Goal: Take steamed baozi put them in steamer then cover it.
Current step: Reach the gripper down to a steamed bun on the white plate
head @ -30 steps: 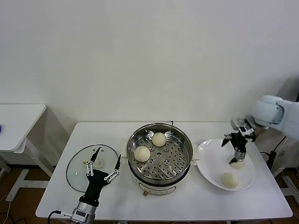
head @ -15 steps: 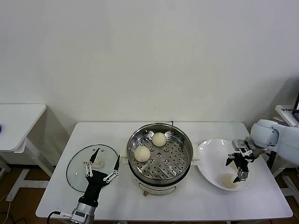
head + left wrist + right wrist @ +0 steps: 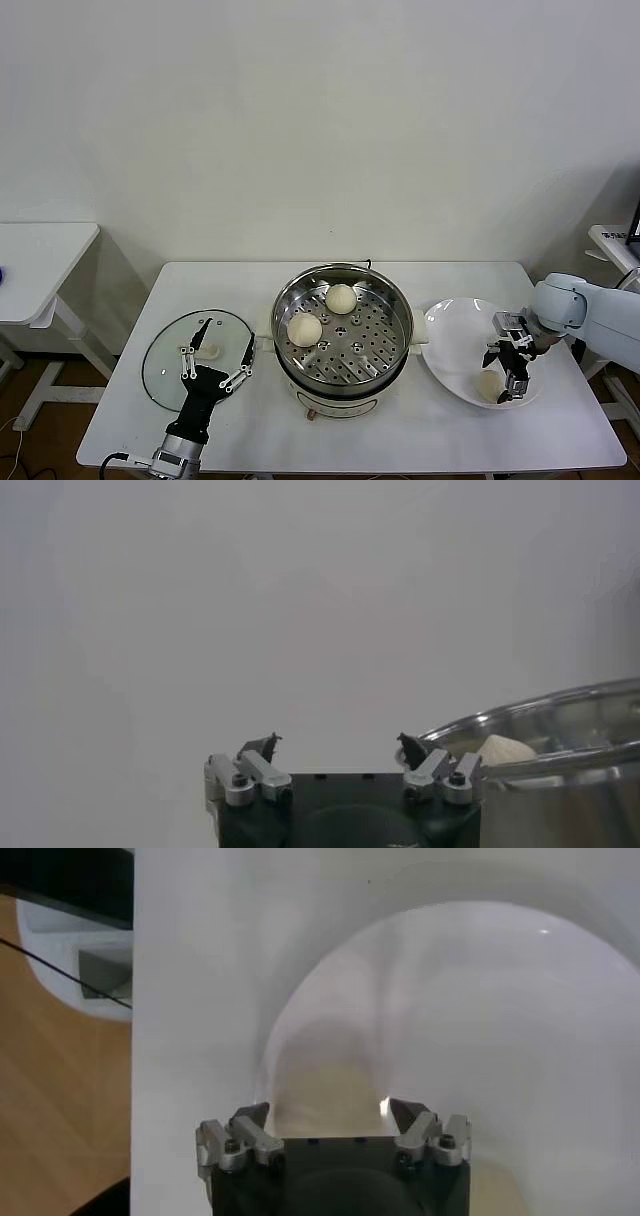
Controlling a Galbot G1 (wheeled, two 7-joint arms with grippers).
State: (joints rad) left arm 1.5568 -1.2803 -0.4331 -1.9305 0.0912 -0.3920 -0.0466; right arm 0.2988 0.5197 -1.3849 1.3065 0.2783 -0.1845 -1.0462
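1. Left gripper (image 3: 215, 352): parked over the cover (image 3: 172, 352) lying flat at the bench's (image 3: 120, 420) left end; jaws spread, empty.
2. Steamer (image 3: 342, 330): mid-bench, uncovered, holding two steamed baozi (image 3: 304, 329).
3. Plate (image 3: 450, 340): right of steamer.
4. Right gripper (image 3: 505, 372): lowered into plate; jaws spread astride one bun (image 3: 487, 384), not clamped.
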